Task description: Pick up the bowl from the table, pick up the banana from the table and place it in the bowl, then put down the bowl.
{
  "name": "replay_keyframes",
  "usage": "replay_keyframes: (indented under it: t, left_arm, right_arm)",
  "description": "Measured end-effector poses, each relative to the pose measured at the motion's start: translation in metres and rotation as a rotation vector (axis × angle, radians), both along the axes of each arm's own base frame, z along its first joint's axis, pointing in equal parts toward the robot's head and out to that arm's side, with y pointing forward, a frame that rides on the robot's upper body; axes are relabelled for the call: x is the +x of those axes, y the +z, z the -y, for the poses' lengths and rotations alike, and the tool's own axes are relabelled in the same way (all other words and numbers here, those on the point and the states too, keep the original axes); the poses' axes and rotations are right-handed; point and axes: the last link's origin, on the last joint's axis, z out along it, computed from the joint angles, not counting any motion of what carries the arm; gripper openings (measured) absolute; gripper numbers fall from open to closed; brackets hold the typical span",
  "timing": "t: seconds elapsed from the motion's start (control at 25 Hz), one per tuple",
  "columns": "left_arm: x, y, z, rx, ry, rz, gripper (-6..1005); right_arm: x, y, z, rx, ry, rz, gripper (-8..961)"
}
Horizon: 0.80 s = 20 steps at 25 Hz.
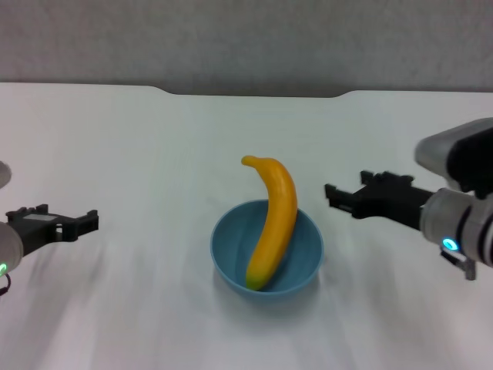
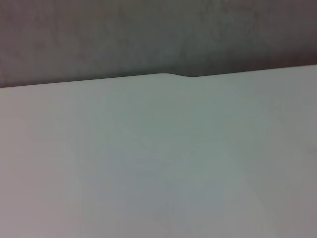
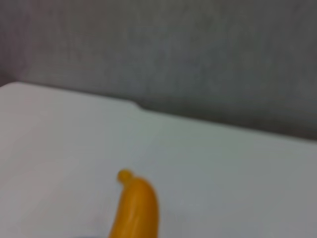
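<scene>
A: What does the desk (image 1: 115, 154) carry?
B: At centre, the bowl (image 1: 231, 258), set down; the banana (image 1: 275, 220) leans inside, stem toward 12 o'clock.
A: The end effectors?
B: Left end effector (image 1: 81, 221) at 9 o'clock, right end effector (image 1: 339, 196) at 3 o'clock, both empty, fingers apart. The task looks complete.

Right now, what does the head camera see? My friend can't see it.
A yellow banana leans in a blue bowl on the white table, poking over the far rim. The left gripper and right gripper hover at either side, touching nothing.
</scene>
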Motion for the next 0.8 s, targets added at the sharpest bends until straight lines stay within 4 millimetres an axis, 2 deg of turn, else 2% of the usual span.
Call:
replay_keyframes:
  t: [0.12,0.28,0.52,0.56,0.6,0.8]
  left_arm:
    - [-0.005,0.006,0.0,0.037,0.011,0.006,910]
    - [-0.012,0.01,0.0,0.099,0.018,0.015,910]
    - [-0.029,0.014,0.003,0.189,0.044,-0.001,910]
    - [-0.032,0.015,0.004,0.205,0.045,-0.008,910]
    - [-0.034,0.014,0.005,0.215,0.045,-0.013,910]
    - [-0.043,0.009,0.013,0.291,0.026,-0.051,910]
  right_arm:
    - [0.001,0.016,0.009,0.07,0.057,0.058,739]
    - [0.011,0.024,0.013,0.128,0.078,0.113,738]
    - [0.048,0.05,0.021,0.405,-0.004,0.145,739]
    - [0.061,0.055,0.028,0.495,-0.032,0.158,739]
    - [0.061,0.055,0.028,0.495,-0.032,0.158,738]
    - [0.089,0.049,0.046,0.621,-0.065,0.203,734]
